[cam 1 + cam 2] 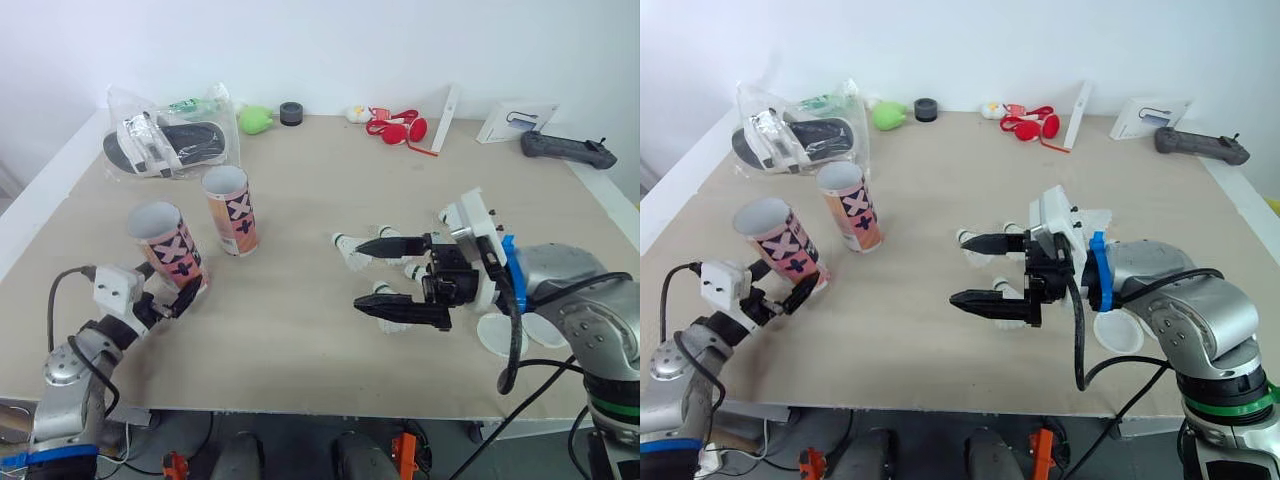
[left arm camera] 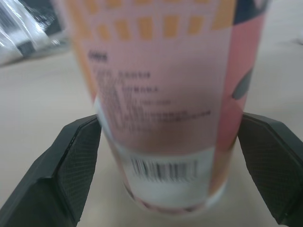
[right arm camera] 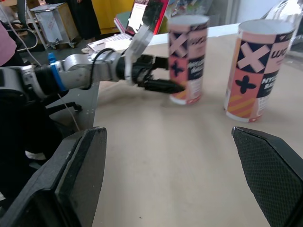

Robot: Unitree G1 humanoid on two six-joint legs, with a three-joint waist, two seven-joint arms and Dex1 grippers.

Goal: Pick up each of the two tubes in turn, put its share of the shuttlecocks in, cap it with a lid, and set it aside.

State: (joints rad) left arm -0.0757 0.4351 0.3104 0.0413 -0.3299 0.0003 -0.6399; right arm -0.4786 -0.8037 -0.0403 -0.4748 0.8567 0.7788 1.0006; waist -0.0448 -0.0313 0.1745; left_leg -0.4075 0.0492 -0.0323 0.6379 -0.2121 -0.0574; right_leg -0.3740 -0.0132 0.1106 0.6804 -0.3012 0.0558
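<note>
- Left gripper (image 1: 178, 298): the two black fingers are closed onto the foot of the near pink-and-orange cardboard tube with black cross marks (image 1: 170, 250). In the left wrist view one finger (image 2: 78, 165) presses each side of the tube, level with its barcode.
- Near tube: at the near left of the light wooden tabletop (image 1: 300, 340). It stands upright, with the open mouth up and the foot nearer the gripper.
- Right gripper (image 1: 395, 278): fingers spread wide with nothing between them, pointing toward the robot's left, above the table at centre right.
- Translucent white round lids (image 1: 500, 330): flat on the table beside the right wrist.
- White feathered shuttlecocks (image 1: 350, 250): lying on their sides in a loose group under and around the right gripper's fingers.
- Second tube of the same pattern (image 1: 232, 210): stands upright just beyond the near tube, mouth open upward, apart from it.
- Far edge, left to right:
  - black slipper in a clear plastic bag (image 1: 165, 145)
  - green lump (image 1: 255, 120)
  - black ring (image 1: 291, 113)
  - red strap (image 1: 400, 128)
  - white strip (image 1: 447, 118)
  - black handheld controller (image 1: 567, 150)
</note>
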